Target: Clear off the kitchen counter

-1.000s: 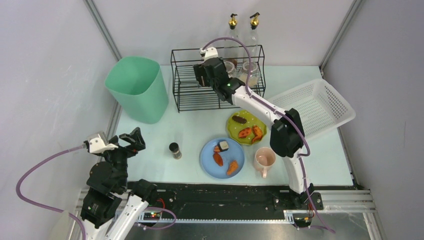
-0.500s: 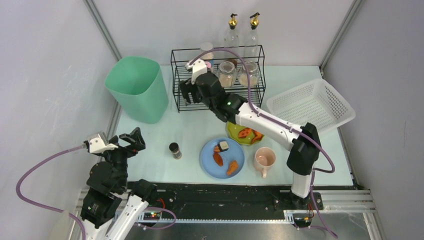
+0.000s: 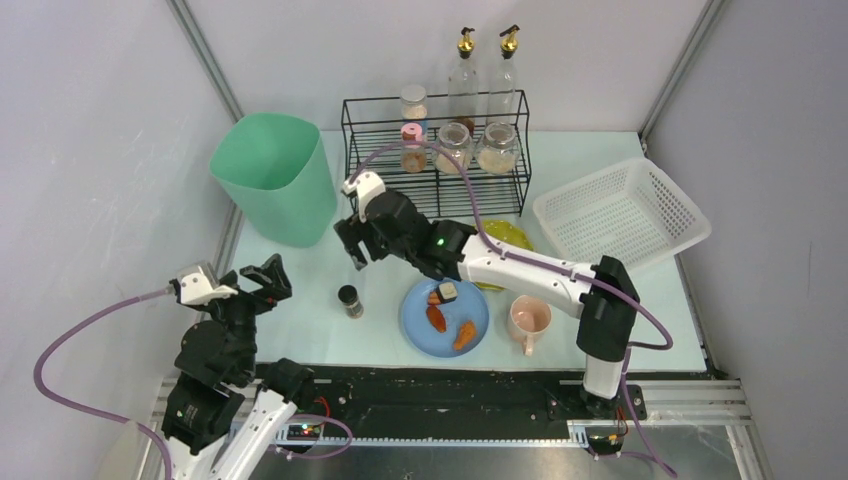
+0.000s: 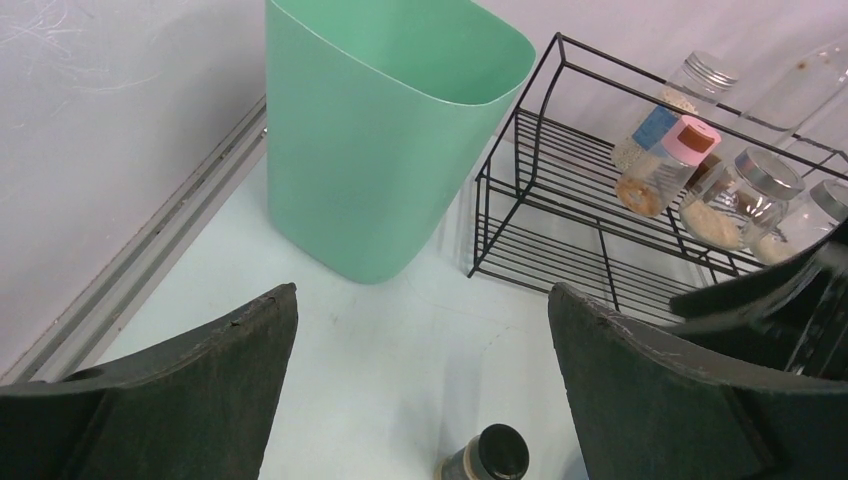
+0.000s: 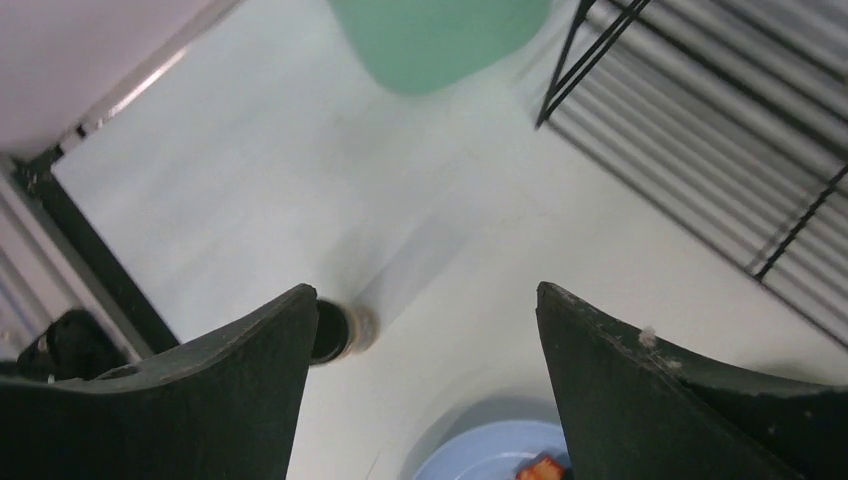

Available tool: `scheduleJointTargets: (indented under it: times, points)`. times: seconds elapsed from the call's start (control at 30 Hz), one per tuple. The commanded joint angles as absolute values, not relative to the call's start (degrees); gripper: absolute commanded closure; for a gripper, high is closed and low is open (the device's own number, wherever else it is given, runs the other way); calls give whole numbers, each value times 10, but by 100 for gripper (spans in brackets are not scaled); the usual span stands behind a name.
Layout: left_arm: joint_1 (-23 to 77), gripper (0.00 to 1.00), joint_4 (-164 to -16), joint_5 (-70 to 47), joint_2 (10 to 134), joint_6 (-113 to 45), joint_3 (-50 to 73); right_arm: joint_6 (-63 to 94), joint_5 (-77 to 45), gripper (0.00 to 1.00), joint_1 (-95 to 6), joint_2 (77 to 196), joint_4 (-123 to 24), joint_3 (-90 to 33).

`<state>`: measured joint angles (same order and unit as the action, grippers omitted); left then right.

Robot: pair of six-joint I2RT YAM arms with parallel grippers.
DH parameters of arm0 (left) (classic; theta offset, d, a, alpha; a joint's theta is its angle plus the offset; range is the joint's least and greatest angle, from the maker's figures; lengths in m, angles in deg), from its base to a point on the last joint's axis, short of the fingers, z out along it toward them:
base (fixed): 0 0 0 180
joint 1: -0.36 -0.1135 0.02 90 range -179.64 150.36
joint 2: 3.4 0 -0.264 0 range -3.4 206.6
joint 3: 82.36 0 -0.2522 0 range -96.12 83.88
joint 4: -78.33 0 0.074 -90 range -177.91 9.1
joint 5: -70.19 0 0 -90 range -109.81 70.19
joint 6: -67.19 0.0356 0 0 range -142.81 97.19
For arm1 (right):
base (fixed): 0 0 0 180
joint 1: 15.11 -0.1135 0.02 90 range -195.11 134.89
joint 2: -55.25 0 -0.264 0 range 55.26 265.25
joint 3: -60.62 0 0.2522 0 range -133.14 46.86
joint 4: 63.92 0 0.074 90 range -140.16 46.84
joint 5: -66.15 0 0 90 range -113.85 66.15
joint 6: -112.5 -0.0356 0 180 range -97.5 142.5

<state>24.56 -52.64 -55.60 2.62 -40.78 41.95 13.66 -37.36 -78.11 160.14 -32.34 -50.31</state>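
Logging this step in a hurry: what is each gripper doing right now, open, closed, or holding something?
Left gripper: open, holding nothing.
Right gripper: open, holding nothing.

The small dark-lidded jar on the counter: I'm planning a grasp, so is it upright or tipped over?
Upright: the jar stands on its base on the counter, its dark round lid facing up.
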Motion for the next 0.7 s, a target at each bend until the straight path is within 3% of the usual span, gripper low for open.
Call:
scheduleJointTargets:
  times: [0.0, 0.67]
  points:
    - [241, 2, -541, -560, 34, -407, 421, 108, -359, 16, -818, 1595, -316, -467]
    - [241, 2, -540, -564, 28, -407, 424, 79, -381, 16, -877, 1702, -368, -463]
